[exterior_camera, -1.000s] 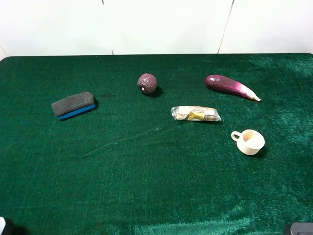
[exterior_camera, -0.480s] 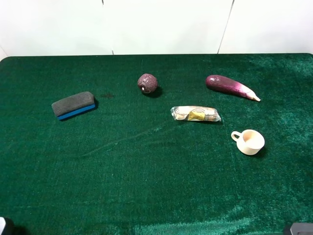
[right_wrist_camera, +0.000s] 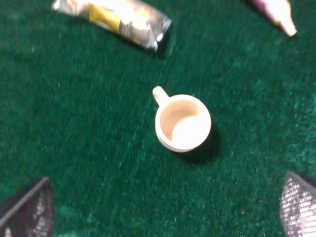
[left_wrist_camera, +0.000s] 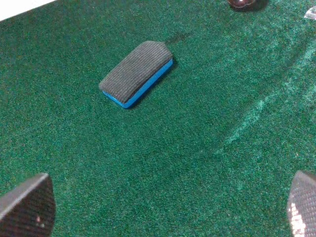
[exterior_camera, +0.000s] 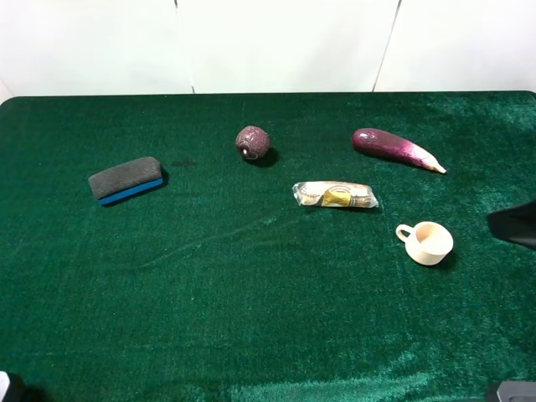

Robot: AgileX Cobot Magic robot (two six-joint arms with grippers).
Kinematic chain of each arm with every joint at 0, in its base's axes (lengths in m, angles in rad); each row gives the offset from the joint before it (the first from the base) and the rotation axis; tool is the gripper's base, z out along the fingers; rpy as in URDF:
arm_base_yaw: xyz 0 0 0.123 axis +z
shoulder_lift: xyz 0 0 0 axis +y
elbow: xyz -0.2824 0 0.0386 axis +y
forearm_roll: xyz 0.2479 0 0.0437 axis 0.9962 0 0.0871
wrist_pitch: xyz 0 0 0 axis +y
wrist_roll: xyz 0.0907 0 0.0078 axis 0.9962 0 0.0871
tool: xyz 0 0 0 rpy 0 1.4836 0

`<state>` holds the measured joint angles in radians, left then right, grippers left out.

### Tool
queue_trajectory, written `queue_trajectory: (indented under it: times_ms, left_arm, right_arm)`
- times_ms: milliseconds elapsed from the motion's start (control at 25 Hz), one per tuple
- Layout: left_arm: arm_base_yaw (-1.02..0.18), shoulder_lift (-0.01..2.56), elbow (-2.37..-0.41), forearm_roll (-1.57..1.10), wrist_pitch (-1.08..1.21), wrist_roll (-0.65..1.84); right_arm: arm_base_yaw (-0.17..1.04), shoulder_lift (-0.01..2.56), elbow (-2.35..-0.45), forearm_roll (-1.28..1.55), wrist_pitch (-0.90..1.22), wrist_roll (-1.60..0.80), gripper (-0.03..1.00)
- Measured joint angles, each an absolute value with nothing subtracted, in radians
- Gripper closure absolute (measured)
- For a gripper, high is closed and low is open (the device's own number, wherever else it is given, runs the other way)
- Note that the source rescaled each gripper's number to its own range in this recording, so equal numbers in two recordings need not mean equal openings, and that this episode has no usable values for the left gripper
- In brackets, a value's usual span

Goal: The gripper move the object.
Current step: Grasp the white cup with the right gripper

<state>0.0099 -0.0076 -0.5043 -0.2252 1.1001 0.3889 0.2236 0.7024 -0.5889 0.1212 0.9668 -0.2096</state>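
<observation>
The cream cup [exterior_camera: 425, 243] with a small loop handle stands upright on the green cloth at the right. In the right wrist view the cup [right_wrist_camera: 182, 122] lies ahead of my right gripper [right_wrist_camera: 164, 207], whose two fingertips are spread wide apart with nothing between them. A dark part of the right arm [exterior_camera: 514, 224] shows at the right edge of the exterior view, to the right of the cup and apart from it. My left gripper [left_wrist_camera: 165, 205] is open and empty over bare cloth, short of the eraser [left_wrist_camera: 137, 73].
A clear-wrapped yellow packet [exterior_camera: 335, 195] lies just behind and left of the cup. An eggplant [exterior_camera: 395, 148] lies at the back right, a purple ball [exterior_camera: 252, 142] at the back middle, and a grey and blue eraser [exterior_camera: 126, 179] at the left.
A dark part of the right arm has come into the exterior view at the right edge. The cup and the other objects have not moved.
</observation>
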Motion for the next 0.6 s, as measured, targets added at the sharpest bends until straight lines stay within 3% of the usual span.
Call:
queue_trajectory:
  times_ms: [400,600]
  left_arm:
    - [0.010,-0.008,-0.504,-0.225,1.100,0.389]
    - [0.010,-0.008,-0.504,-0.225,1.100,0.389]
  right_arm:
    - [0.227,1.053,-0.633,0.130,0.809,-0.236,-0.03]
    - [0.295,1.171,-0.633,0.098,0.716,-0.231,-0.03]
